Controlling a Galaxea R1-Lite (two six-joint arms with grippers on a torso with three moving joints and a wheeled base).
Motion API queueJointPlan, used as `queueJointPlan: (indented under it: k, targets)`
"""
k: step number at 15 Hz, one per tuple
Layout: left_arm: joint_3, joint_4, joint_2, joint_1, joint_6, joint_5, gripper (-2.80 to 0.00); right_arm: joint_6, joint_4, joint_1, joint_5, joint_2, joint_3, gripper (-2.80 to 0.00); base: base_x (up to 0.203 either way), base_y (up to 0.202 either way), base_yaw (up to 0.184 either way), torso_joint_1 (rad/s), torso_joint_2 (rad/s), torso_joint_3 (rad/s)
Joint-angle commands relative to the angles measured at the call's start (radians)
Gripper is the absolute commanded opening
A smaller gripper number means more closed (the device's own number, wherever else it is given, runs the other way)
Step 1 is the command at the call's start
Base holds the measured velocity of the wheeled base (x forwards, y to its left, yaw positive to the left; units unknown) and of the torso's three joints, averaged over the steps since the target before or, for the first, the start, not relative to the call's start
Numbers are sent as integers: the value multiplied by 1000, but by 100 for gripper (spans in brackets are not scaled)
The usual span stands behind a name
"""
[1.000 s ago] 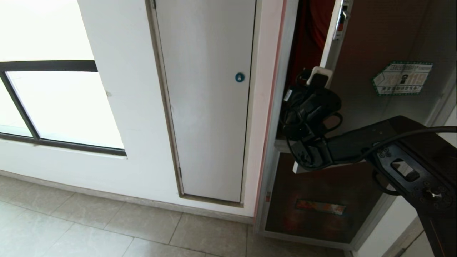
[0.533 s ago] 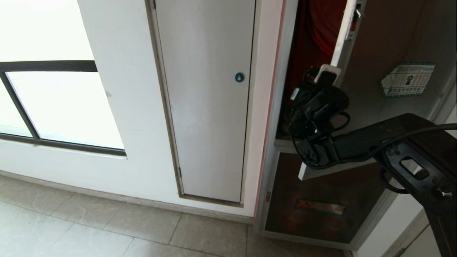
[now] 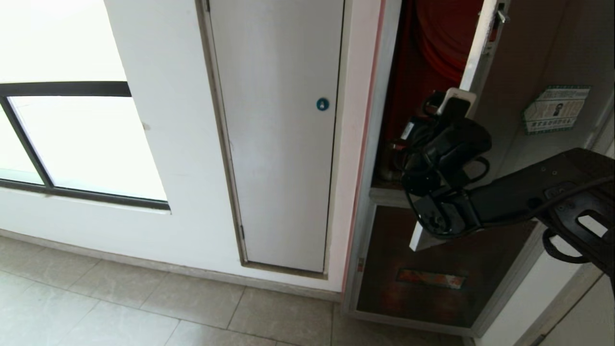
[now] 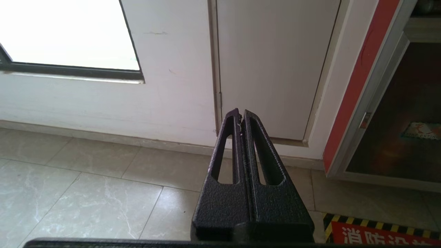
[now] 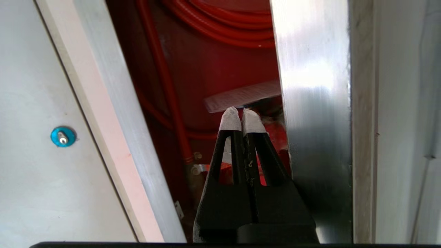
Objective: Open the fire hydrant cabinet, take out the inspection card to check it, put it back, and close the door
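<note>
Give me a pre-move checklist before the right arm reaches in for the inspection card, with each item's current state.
1. Door swung clear of the opening: not ok. It stands ajar and the red interior of the fire hydrant cabinet shows.
2. Gap wide enough for the arm: cannot tell. In the right wrist view the door's metal edge stands close beside the fingers.
3. Inspection card located: ok. A pale sheet lies inside, past the fingertips.
4. Right gripper ready to take the card: not ok. It is shut and empty.
5. Left gripper out of the way: ok. It is shut, well above the floor, away from the cabinet.
</note>
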Motion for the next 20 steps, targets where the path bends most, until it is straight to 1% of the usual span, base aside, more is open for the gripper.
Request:
queueJointPlan:
  k: [1, 6, 20]
  targets:
    - [6, 0, 1, 0, 0, 0, -280, -1, -22, 2, -10, -51, 48, -280, 0, 0, 0, 0, 0, 0]
    - [6, 0, 1, 0, 0, 0, -280, 4, -56, 16, -47, -172, 228, -280, 0, 0, 0, 0, 0, 0]
    - [6, 0, 1, 0, 0, 0, -280, 5, -57, 18, -120, -540, 533, -280, 0, 0, 0, 0, 0, 0]
